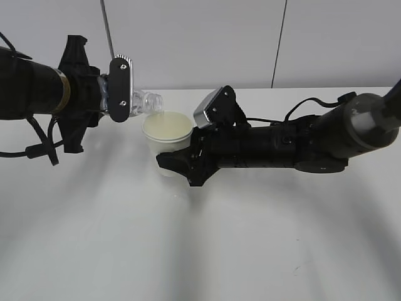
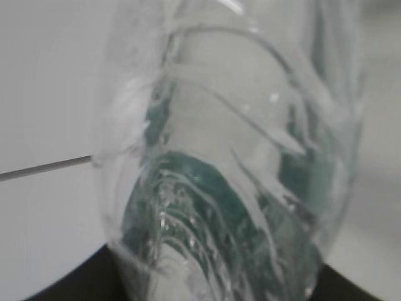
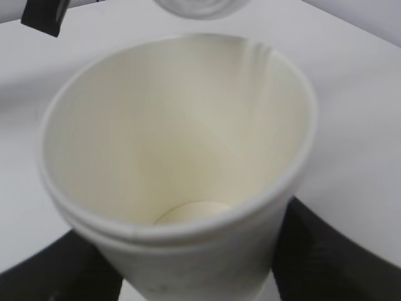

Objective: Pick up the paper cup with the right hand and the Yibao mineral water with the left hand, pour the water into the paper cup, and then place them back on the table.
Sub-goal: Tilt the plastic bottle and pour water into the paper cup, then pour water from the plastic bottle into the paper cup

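Note:
My right gripper [image 1: 177, 158] is shut on the cream-white paper cup [image 1: 166, 132], which stands upright and shows its open inside in the right wrist view [image 3: 178, 144]. My left gripper [image 1: 125, 94] is shut on the Yibao mineral water bottle [image 1: 149, 101], tipped sideways with its capless neck just over the cup's far left rim. The bottle's ribbed clear body and green label fill the left wrist view [image 2: 232, 175]. The bottle's mouth [image 3: 195, 7] shows above the cup's rim. I cannot see water flowing.
The white table [image 1: 207, 238] spreads under both arms. The right arm's cable [image 1: 307, 103] lies behind the arm. A pale wall with vertical seams stands at the back.

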Controlling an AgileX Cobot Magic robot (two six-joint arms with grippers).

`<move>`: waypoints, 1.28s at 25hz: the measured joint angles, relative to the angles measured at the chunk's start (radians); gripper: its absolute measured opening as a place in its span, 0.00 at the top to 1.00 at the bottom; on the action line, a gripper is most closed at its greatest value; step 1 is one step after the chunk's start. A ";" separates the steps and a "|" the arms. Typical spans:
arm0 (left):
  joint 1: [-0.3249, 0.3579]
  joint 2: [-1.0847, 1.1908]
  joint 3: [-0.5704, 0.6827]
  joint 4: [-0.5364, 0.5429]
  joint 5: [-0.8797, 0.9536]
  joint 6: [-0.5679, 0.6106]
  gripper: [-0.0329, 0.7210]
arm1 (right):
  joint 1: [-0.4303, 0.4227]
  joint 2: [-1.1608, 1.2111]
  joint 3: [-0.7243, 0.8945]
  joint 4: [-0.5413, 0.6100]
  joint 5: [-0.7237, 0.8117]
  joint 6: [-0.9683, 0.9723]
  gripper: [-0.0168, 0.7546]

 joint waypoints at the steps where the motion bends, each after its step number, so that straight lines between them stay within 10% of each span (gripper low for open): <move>1: 0.000 0.000 0.000 0.005 0.001 0.000 0.55 | 0.000 0.000 0.000 0.000 0.000 0.000 0.33; 32: -0.041 0.004 0.000 0.154 0.112 0.000 0.55 | 0.000 0.000 0.000 -0.002 0.000 0.003 0.33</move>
